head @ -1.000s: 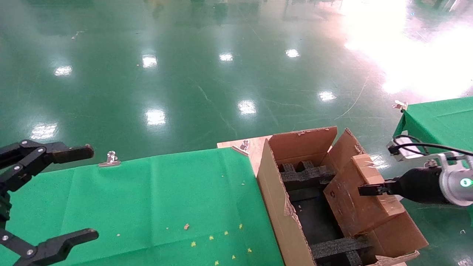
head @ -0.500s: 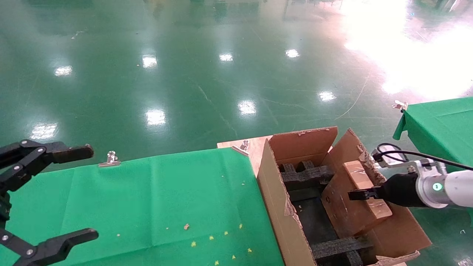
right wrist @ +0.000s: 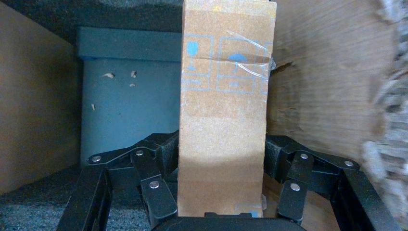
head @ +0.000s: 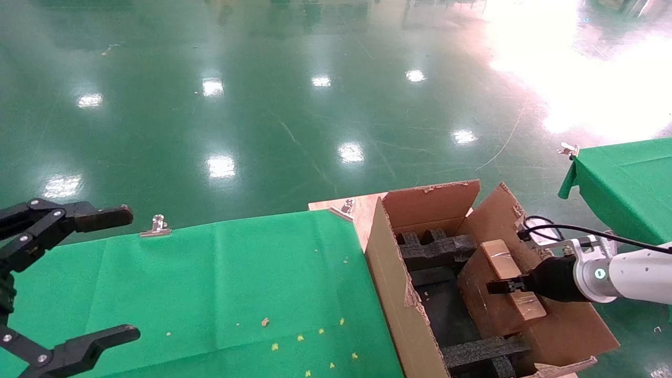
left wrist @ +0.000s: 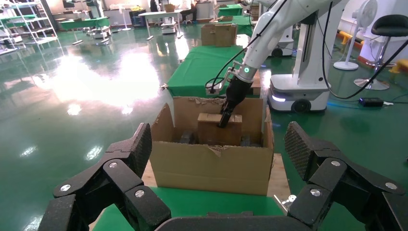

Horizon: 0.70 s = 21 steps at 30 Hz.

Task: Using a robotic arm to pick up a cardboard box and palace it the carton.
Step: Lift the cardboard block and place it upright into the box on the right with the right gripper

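The small brown cardboard box [head: 483,307] stands tilted inside the large open carton [head: 389,286], its lower part down among the black foam blocks [head: 436,250]. My right gripper [head: 505,287], on the white robotic arm [head: 625,273] with its teal ring, is shut on the box's middle. In the right wrist view the cardboard box [right wrist: 223,110] fills the gap of the right gripper [right wrist: 222,151], a black finger [right wrist: 166,149] pressed on each side. My left gripper [head: 79,273] hangs open and empty over the green table's left end. The left wrist view shows the carton [left wrist: 211,168] with the box [left wrist: 210,134] in it.
A green cloth covers the table [head: 210,283], held by a metal clip [head: 156,226] at its far edge. The carton sits on a wooden board [head: 359,210] beside the table. A second green table [head: 625,176] stands at the right. Ragged carton flaps [head: 504,210] rise round the arm.
The right arm has come down and leftward, carrying the cardboard box from above the carton's right flap deeper into the carton. The left arm has not moved.
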Tool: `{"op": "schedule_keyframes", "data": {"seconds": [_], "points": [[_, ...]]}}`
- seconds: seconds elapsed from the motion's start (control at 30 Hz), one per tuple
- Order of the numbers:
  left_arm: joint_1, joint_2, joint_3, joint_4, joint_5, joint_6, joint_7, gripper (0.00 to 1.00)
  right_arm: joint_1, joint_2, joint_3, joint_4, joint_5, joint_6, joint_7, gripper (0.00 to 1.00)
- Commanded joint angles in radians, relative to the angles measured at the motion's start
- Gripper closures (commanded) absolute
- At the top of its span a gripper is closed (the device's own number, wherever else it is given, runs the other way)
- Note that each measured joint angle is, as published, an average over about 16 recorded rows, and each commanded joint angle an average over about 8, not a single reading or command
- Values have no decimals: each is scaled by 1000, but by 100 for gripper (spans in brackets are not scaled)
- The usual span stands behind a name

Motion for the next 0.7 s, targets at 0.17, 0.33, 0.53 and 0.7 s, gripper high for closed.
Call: {"op": "schedule_keyframes", "data": {"seconds": [0.17,0.33,0.53,0.7], "points": [[0,0,0,0,0,0,0,0,-59,-27,39,-64,47,-30,-59,95],[0,0,0,0,0,0,0,0,-84,-42,59,-95,70,-54,-88,33],[0,0,0,0,-1,-1,0,0,-86,-44,61,-96,72,-60,-90,0],[0,0,1,0,-1,-1,0,0,-81,-40,58,-93,69,-56,-87,0]]}}
